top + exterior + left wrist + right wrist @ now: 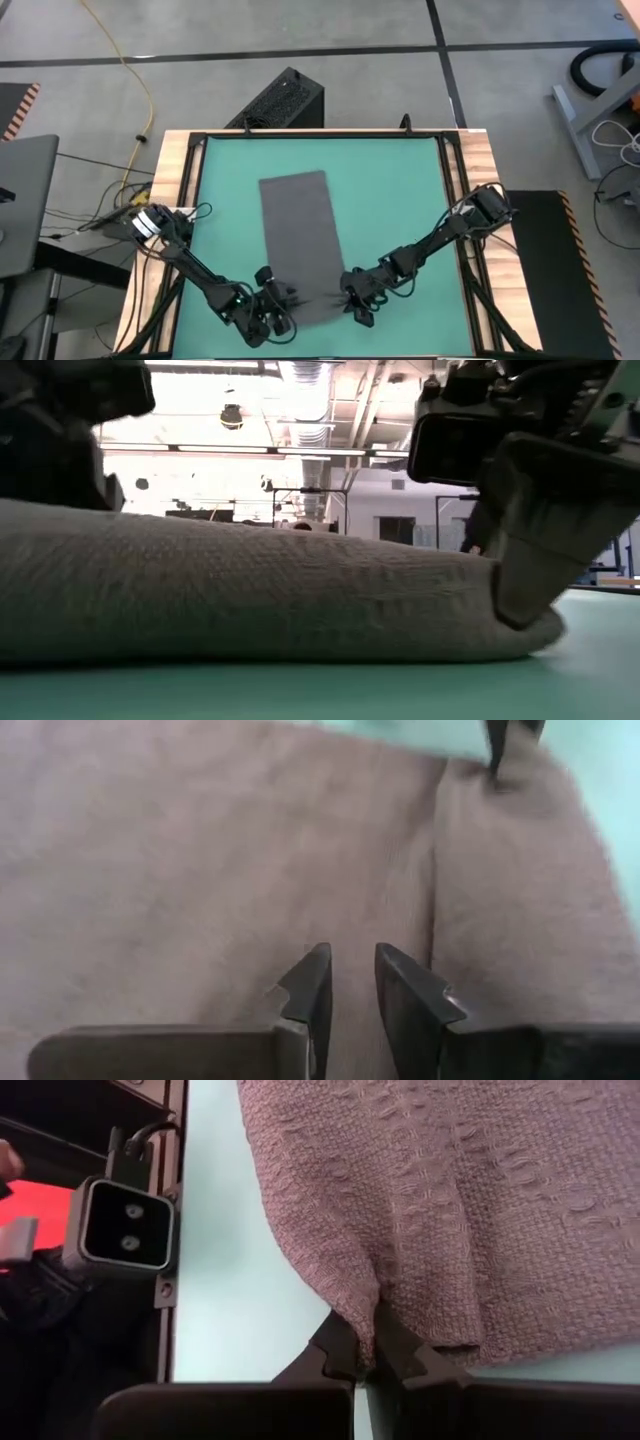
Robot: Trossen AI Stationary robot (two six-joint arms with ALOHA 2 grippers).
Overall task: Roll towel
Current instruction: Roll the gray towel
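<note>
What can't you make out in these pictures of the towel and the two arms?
- Left tool: in the high view the arm hides whether it pinches the towel; in its wrist view the fingers stand slightly apart over the cloth, contact unclear.
- Towel's far end: the low view is filled by the near fold.
- Right tool: shut on the towel's edge, but its fingertips are buried in the cloth.

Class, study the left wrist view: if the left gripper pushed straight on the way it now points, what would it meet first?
Most likely the towel. The left gripper has its jaws slightly apart, and grey cloth fills nearly everything ahead of them. Depth is hard to judge, so I cannot tell whether they already touch it.
</note>
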